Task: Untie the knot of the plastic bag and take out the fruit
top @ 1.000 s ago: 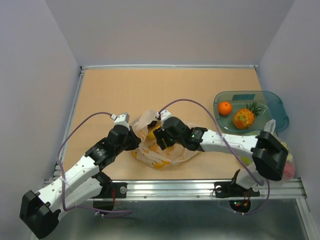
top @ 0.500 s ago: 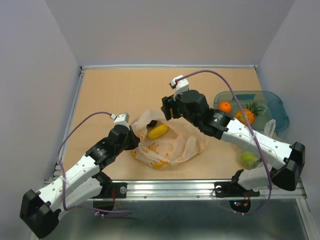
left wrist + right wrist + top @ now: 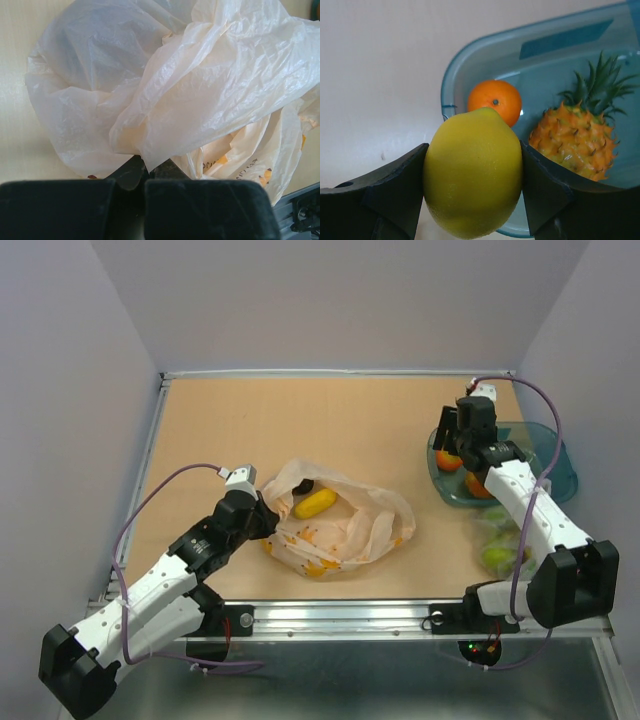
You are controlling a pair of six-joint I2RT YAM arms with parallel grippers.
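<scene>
Bag (image 3: 345,525) lies open and crumpled on the tabletop (image 3: 250,420), near its front middle, with a yellow fruit (image 3: 315,503) in its mouth. From the near-left corner the left arm lies low and slanted, and the left jaws are pressed together on the bag's left edge. The right arm stretches far along the right side. The right jaws pinch a lemon (image 3: 472,172) over the tray (image 3: 548,455) rim, near the orange (image 3: 494,100) and pineapple (image 3: 572,142).

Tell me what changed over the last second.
The right hand left the plastic bag and swung away to the right, carrying the lemon to the left edge of the teal tray, where it is not yet released. With that arm gone, a yellow fruit shows inside the bag. Unchanged: the left hand stays shut on the bag's edge, and the orange and pineapple lie in the tray.
</scene>
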